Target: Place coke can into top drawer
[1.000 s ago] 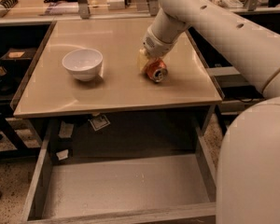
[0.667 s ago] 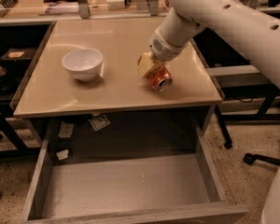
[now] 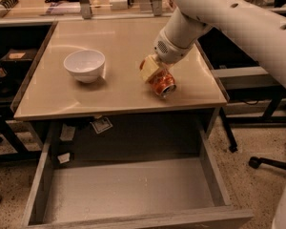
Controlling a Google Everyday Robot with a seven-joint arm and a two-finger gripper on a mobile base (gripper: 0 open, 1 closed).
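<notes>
Right of centre, the gripper clasps the tilted coke can (carrying step, I judge); next it must descend into the open top drawer at the bottom of the frame.

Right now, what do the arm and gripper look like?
Arm: smooth off-white shell, thick rounded tubular links, small dark holes along the upper link, a round perforated disc near the wrist. No cables visible. Gripper, at the coke can over the tabletop: blocky, pale cream-yellow.
</notes>
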